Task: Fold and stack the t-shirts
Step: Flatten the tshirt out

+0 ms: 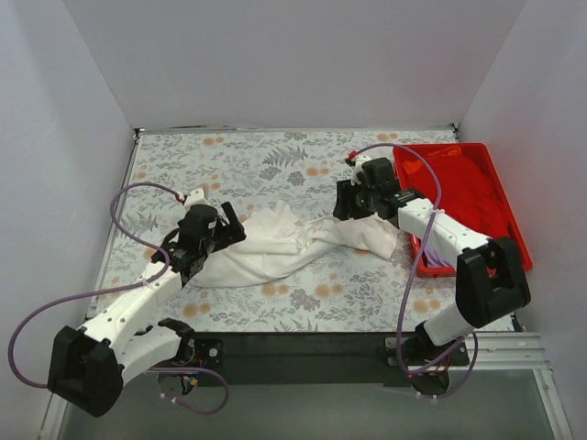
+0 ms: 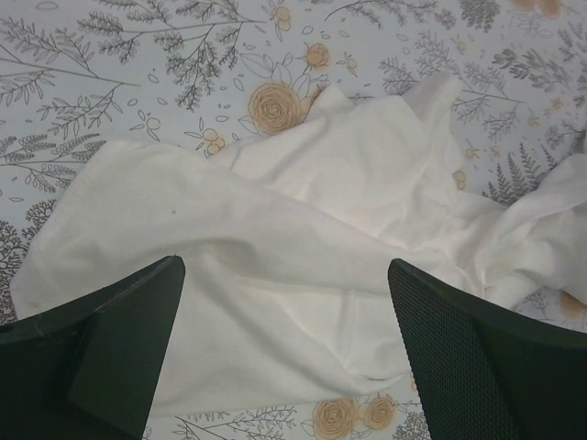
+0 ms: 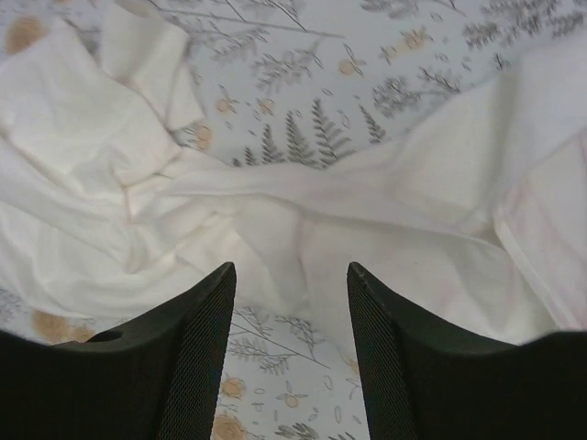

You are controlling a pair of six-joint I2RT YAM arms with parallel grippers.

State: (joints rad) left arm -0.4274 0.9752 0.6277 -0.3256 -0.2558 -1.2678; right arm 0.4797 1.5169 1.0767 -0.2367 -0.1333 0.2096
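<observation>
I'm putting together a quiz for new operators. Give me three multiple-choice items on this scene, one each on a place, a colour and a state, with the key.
1. Where is the red t-shirt?
A. on the floor
B. in the red tray
C. hung on a wall

2. What colour is the t-shirt on the tablecloth?
A. white
B. blue
C. black

3. How is the left gripper?
A. shut on cloth
B. open, holding nothing
C. shut on a cable

Key:
1 B: red cloth fills the tray at the right.
2 A: the white t-shirt lies crumpled mid-table.
3 B: the left wrist view shows its fingers wide apart above the shirt.
</observation>
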